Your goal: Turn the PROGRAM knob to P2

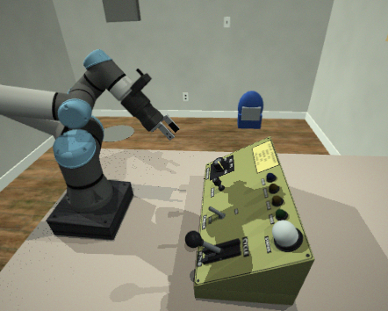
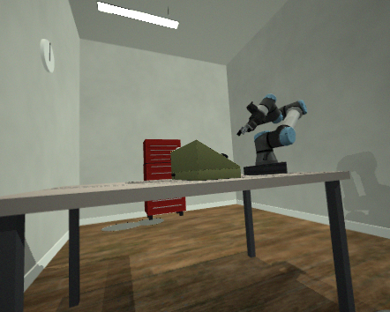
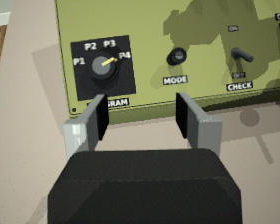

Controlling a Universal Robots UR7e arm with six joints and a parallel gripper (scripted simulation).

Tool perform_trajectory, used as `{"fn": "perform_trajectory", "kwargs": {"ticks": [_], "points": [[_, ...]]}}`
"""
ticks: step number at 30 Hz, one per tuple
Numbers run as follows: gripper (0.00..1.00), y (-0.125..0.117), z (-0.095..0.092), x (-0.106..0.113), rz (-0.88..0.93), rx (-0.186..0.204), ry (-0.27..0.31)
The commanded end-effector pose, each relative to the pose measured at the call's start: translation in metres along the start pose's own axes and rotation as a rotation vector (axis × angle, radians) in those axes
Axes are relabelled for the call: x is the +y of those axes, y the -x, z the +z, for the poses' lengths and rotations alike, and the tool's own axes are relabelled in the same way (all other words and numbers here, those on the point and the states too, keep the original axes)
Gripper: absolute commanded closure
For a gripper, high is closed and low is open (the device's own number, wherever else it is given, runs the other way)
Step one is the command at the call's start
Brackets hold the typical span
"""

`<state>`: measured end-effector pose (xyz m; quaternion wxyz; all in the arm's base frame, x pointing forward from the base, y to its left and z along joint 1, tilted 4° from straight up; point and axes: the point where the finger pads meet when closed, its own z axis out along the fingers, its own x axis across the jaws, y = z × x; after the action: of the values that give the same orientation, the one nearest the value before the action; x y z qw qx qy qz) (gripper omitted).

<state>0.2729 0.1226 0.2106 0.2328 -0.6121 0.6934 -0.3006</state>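
The olive console (image 1: 250, 224) stands on the table. Its PROGRAM knob (image 3: 104, 66) is black with a yellow pointer that aims toward P4; it also shows in the top view (image 1: 219, 166). My gripper (image 3: 142, 107) (image 1: 168, 127) is open and empty. It hangs in the air to the left of the console's far end, well above the table. In the wrist view its fingers frame the console's near edge just below the PROGRAM label. In the exterior view the gripper (image 2: 242, 130) is small, to the right of the console (image 2: 203, 162).
On the panel are a MODE button (image 3: 176, 56), a CHECK toggle (image 3: 240, 54), a black ball-handled lever (image 1: 197, 241), a white dome button (image 1: 284, 233), several coloured lamps (image 1: 274, 195) and a yellow status label (image 1: 265, 156). The arm's base (image 1: 91, 211) stands at the left.
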Motion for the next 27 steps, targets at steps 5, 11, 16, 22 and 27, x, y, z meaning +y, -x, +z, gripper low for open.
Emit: {"fn": "perform_trajectory", "kwargs": {"ticks": [5,11,16,22,27], "points": [[0.00,0.0000,0.0005,0.0082,-0.008,-0.006,-0.017],[0.00,0.0000,0.0006,0.0099,-0.010,-0.008,-0.020],[0.00,0.0000,0.0007,0.0100,-0.010,-0.008,-0.020],[0.00,0.0000,0.0007,0.0100,-0.010,-0.008,-0.020],[0.00,0.0000,0.0007,0.0100,-0.010,-0.008,-0.020]]}}
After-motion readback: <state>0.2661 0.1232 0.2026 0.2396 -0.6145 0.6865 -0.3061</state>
